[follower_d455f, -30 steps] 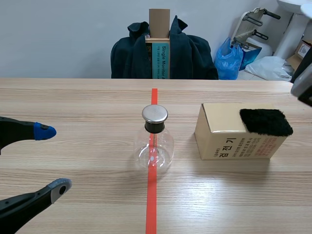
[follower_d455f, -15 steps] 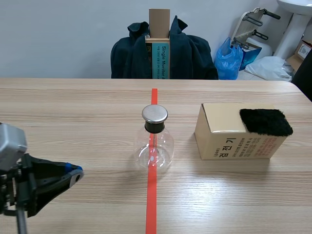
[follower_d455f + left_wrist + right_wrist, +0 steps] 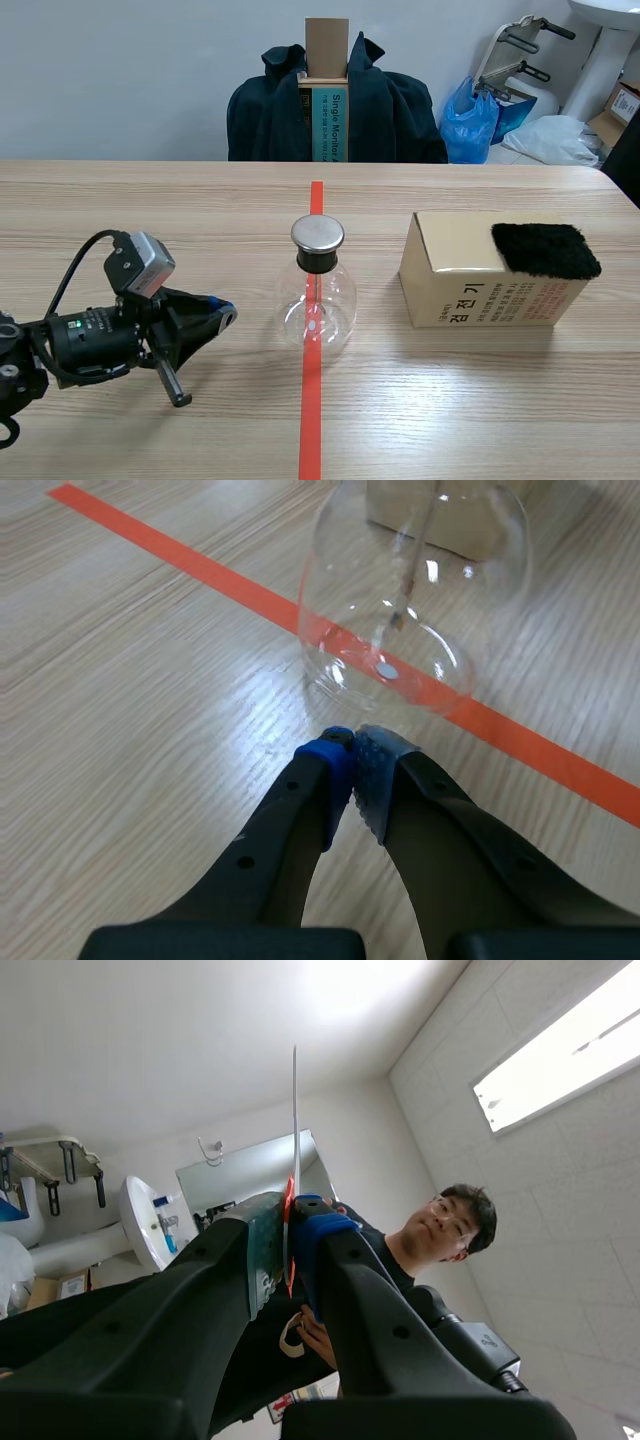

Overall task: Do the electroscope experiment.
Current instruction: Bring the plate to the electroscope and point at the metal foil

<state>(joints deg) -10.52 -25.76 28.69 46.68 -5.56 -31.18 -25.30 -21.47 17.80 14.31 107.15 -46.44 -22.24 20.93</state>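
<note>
Scene view: takes in the whole surface (image 3: 150, 200) and sets the glass flask (image 3: 316, 300), capped with a metal disc (image 3: 318, 234), upright on the orange-red tape line (image 3: 311, 420), about midway across. Puts the left tool (image 3: 222, 315) low over the surface beside the flask, tip aimed at the glass, near but apart.

Left wrist view: comes in close and settles what the scene view only hints at. Shows the left tool (image 3: 353, 742) with pads pressed together on nothing, just short of the flask (image 3: 415, 590) base. Also shows, through the glass, a thin rod (image 3: 410, 570) hanging inside.

Right wrist view: looks up toward the ceiling and alone gives the right tool (image 3: 288, 1222), pinching a thin pale strip (image 3: 295, 1110) that rises straight from between the pads. Catches a person (image 3: 455, 1222) behind the tool, a ceiling light (image 3: 560, 1060) and a sink (image 3: 140, 1220).

Back in the scene view: places a cardboard box (image 3: 480, 275) on the surface between the flask and the right side, with a black fuzzy pad (image 3: 545, 250) lying on its top at the right end. Beyond the far edge, shows a chair draped in a dark jacket (image 3: 390, 105) and a blue bag (image 3: 470, 120).
</note>
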